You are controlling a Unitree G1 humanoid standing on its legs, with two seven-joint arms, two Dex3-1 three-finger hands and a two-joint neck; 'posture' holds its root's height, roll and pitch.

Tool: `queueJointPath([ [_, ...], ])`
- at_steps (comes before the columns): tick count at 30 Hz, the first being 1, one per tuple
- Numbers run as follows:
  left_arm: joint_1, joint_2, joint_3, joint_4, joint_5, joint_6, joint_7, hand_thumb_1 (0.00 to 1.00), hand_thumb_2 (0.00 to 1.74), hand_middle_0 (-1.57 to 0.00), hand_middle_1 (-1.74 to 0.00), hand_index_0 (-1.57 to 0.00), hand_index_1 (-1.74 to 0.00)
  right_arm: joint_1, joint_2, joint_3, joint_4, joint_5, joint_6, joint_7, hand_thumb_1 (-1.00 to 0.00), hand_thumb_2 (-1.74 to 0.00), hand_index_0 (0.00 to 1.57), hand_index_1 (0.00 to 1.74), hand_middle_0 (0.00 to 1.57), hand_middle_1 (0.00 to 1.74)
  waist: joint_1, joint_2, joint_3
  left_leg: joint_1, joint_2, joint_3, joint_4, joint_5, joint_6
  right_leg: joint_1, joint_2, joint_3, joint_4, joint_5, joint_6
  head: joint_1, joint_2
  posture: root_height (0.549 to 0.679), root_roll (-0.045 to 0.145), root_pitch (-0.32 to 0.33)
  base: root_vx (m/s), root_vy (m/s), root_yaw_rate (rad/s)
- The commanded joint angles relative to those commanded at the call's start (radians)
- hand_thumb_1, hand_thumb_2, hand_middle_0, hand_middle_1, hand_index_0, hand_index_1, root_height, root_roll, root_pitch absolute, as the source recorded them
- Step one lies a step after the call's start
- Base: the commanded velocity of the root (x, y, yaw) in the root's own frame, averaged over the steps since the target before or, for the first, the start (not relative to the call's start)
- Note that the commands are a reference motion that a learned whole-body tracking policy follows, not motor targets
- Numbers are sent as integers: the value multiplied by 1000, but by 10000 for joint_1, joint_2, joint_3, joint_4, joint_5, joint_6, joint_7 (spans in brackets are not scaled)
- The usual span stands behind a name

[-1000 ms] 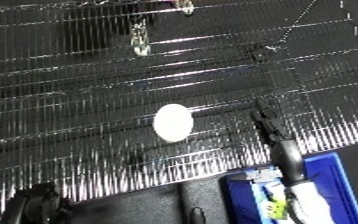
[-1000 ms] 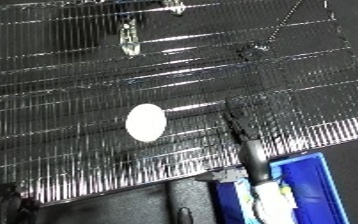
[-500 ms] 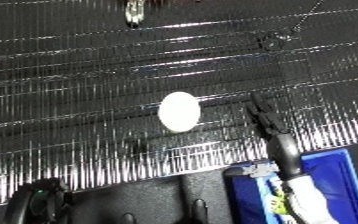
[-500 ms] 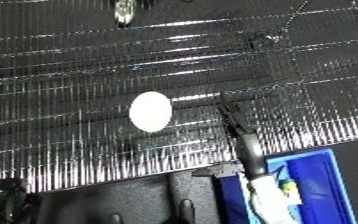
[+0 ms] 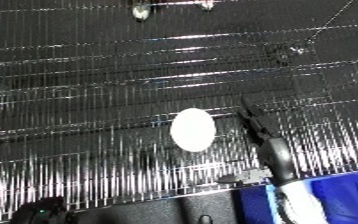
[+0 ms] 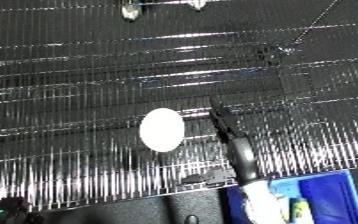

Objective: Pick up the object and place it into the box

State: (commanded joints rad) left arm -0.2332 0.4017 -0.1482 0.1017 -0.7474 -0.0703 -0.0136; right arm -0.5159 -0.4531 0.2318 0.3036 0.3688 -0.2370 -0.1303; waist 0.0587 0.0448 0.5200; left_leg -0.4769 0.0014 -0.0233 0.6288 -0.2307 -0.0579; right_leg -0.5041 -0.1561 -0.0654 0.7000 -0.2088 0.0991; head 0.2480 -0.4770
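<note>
Left eye view gives us a smooth white oval object lying on a dark surface ribbed with thin, glossy lines that catch the light. Our right hand reaches up from the lower right, just beside the object and apart from it; its black fingers stretch out straight and narrow, released and holding nothing. Behind it the white forearm crosses the corner of the blue bin, whose walls are plain and flat. Our left hand shows at the lower-left corner of both views.
</note>
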Motion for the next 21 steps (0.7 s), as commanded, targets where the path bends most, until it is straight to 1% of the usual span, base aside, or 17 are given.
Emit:
queueJointPath([
  [5, -136, -77, -32, -124, 50, 66, 91, 1000, 1740, -1570, -1740, -1570, -1740, -414, 69, 145, 145, 56, 118, 33, 0, 0, 0, 0, 0, 0, 124, 79, 0, -261, -54, 8, 29, -17, 29, -328, -60, -47, 146, -11, -11, 181, 63, 646, 52, 103, 15, 35, 81],
  [11, -210, -151, -101, -344, 80, 228, 229, 1000, 1740, -1570, -1740, -1570, -1740, -785, 167, 269, 345, 105, 190, 135, 0, 0, 0, 0, 0, 0, 255, 152, 0, -542, -132, 4, 130, -71, 76, -651, -104, -118, 330, -37, -34, 402, 189, 643, 51, 122, 13, 23, 76],
  [19, -287, -194, -247, -466, 27, 306, 257, 1000, 1740, -1570, -1740, -1570, -1740, -1322, 275, 547, 858, 153, 317, 157, 0, 0, 0, 0, 0, 0, 410, 278, 0, -801, -214, 0, 279, -161, 142, -970, -159, -173, 553, -84, -83, 892, 235, 640, 52, 138, -3, 16, 52],
  [21, -332, -209, -287, -478, -2, 340, 266, 1000, 1740, -1570, -1740, -1570, -1740, -1483, 310, 623, 1061, 172, 371, 157, -100, -174, 157, 174, 157, 174, 443, 312, 0, -826, -232, 0, 291, -166, 153, -1012, -170, -181, 582, -86, -93, 986, 256, 640, 52, 139, -13, 18, 29],
])
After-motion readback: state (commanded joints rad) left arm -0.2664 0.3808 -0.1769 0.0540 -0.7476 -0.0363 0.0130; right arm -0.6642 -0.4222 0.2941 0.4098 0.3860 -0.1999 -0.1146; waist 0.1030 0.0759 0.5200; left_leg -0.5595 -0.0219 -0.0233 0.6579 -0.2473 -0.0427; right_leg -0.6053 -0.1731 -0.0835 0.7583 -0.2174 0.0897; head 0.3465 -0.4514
